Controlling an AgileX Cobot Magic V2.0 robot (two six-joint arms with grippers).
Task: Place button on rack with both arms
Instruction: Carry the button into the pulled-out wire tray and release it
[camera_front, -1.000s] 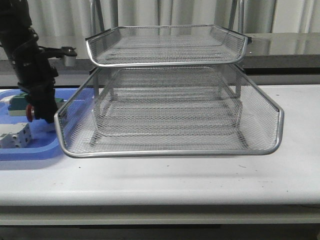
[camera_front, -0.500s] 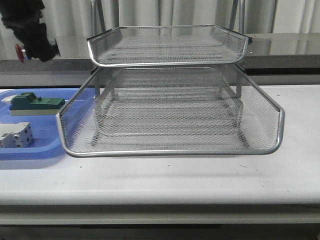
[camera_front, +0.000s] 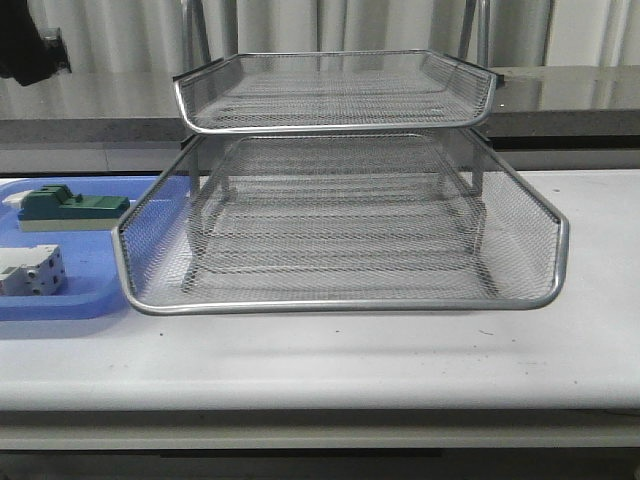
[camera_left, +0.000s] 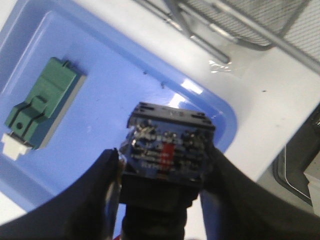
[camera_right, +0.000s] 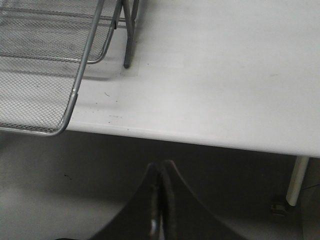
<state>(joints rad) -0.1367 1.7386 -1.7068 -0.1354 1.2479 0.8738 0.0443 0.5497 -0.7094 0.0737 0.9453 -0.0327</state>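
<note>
The white flat surface (camera_front: 400, 350) carries everything, and my two-tier silver wire-mesh rack (camera_front: 340, 220) stands across its middle, far bigger than anything else here. Just beside the rack, on my left, lies the flat blue plastic tray (camera_front: 90, 290); its rim runs close to the rack's lowest tier, though I cannot tell whether they touch. In the tray rest a green rectangular block (camera_front: 70, 208) toward the back and a white rectangular block (camera_front: 30, 270) nearer the front, apart from each other.

My left arm (camera_front: 25, 45) shows only as a dark mass high at the upper left of the front view, well above the tray. In the left wrist view my left gripper (camera_left: 165, 175) is clamped on the small push-button switch (camera_left: 167, 145): the black body sits squarely between the two dark jaws, its rear face with a red mark turned to the camera, held in the air over the tray's corner.

My right gripper (camera_right: 159, 200) hangs off the surface's front edge, near the rack's corner, its jaws pressed together on nothing.
</note>
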